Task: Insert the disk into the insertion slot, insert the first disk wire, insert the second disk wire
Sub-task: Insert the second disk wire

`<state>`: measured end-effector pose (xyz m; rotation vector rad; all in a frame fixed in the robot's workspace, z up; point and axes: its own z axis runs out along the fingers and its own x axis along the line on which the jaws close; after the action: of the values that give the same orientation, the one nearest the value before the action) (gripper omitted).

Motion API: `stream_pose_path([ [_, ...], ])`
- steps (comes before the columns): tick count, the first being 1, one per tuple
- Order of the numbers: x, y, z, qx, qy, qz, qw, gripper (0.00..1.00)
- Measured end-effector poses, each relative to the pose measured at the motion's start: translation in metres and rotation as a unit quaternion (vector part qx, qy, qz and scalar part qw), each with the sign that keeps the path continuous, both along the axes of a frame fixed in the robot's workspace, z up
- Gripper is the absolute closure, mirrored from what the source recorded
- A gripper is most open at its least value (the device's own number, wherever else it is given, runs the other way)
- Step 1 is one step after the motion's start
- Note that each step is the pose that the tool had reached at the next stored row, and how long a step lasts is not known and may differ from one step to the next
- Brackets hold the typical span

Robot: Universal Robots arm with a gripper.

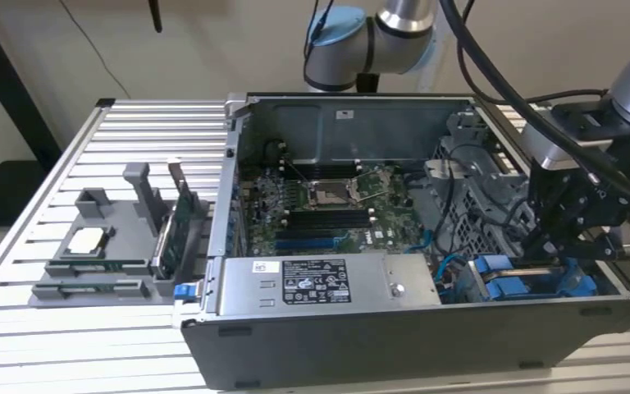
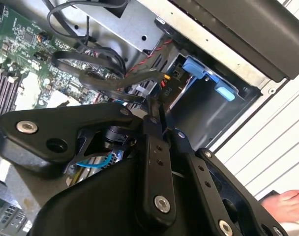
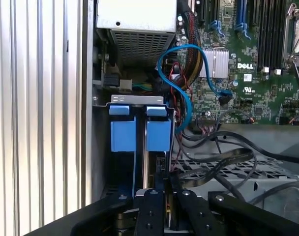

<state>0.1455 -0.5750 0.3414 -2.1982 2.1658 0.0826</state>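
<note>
The disk (image 3: 157,133) sits down in its slot at the front corner of the open computer case (image 1: 403,345), its blue carrier (image 1: 509,285) beside a second blue carrier (image 3: 122,133). The blue carrier (image 2: 206,73) also appears in the second wrist view. My gripper (image 1: 545,254) hangs just above that bay, inside the case. In both wrist views its fingers (image 3: 150,201) are pressed together at the tips, pinching the end of a flat black wire (image 3: 223,162) that loops away over the drive cage. The gripper (image 2: 160,105) holds the wire (image 2: 115,81) close to the bay; my gripper (image 3: 164,173) is right by the carrier.
A grey labelled power-supply box (image 1: 326,283) lies along the case front, with the motherboard (image 1: 326,201) behind it. A blue cable (image 3: 184,73) and more black wires crowd the space near the bay. A grey fixture with parts (image 1: 107,246) stands at the exterior view's left. A hand (image 2: 287,201) rests outside the case.
</note>
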Motion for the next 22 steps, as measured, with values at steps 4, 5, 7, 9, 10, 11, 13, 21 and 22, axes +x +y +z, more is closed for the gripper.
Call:
stream_pose_path([
  [4,0.000,0.0000,-0.0037,-0.0008,0.0000,0.000,1.0000,0.84],
  [5,0.000,0.0000,-0.0044,-0.0007,0.0001,0.000,1.0000,0.84],
  [7,0.000,0.0001,-0.0045,0.0003,0.0000,0.000,1.0000,0.82],
  [9,0.000,0.0000,0.0015,0.0007,-0.0001,0.000,1.0000,0.82],
  [10,0.000,0.0000,0.0058,-0.0001,0.0000,0.000,1.0000,0.76],
  [11,0.000,0.0000,0.0090,0.0002,0.0000,0.000,1.0000,0.76],
  [13,0.000,0.0000,0.0142,-0.0001,0.0000,0.000,1.0000,0.76],
  [21,0.000,0.0000,0.0228,0.0000,0.0000,0.000,1.0000,0.76],
  [22,0.000,0.0000,0.0228,0.0000,0.0000,0.000,1.0000,0.76],
])
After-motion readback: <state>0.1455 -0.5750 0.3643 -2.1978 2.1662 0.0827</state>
